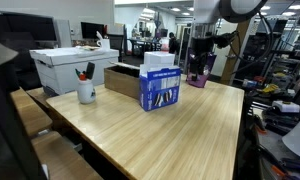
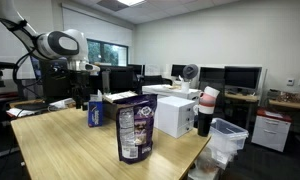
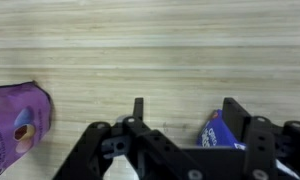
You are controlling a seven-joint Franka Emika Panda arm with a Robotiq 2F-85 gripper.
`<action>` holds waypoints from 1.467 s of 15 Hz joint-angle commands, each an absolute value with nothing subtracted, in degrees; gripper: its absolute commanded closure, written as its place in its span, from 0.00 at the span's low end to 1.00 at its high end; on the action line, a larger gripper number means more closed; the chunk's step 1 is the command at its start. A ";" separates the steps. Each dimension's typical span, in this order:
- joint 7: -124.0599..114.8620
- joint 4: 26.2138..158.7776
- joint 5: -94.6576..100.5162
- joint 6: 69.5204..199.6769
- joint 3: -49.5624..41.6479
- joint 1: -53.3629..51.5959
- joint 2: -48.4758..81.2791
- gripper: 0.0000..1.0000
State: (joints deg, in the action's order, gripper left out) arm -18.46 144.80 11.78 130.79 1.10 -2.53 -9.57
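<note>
Over the pale wooden worktop (image 3: 140, 40) the claw (image 3: 187, 115) hangs with its two dark fingers (image 3: 138, 112) spread wide, released and clasping nothing. Seen from the wrist, a blue box (image 3: 216, 132) peeks out at about 4 o'clock of the claw's middle, just inside the finger on that side; whether it touches that finger cannot be told. A purple bag (image 3: 15, 128) shows well apart at 8 o'clock, cut off by the picture's edge. In an exterior view the claw (image 2: 89, 82) hovers just left of the blue box (image 2: 97, 110), which stands upright on the worktop. The purple bag (image 2: 135, 130) stands upright nearer the camera, at 4 o'clock of the blue box. In an exterior view the claw (image 1: 198, 60) hangs over the far end of the worktop. There the purple bag (image 1: 198, 78) appears at 6 o'clock beneath it, and the blue box (image 1: 160, 88) at 8 o'clock, toward the middle of the boards. A cardboard box (image 1: 120, 80) sits just beside the blue box at 9 o'clock. A white mug (image 1: 86, 92) holding pens stands farther out the same way, with a white box (image 1: 75, 62) behind it at 11 o'clock.
</note>
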 commanded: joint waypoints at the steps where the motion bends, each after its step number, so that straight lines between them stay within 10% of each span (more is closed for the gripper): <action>1: -12.49 153.68 4.83 139.08 -1.51 -0.45 -19.18 0.00; 7: -0.87 163.41 7.13 148.64 -3.43 1.33 -31.83 0.00; 22: -12.78 139.89 12.31 114.38 8.84 1.24 -24.98 0.00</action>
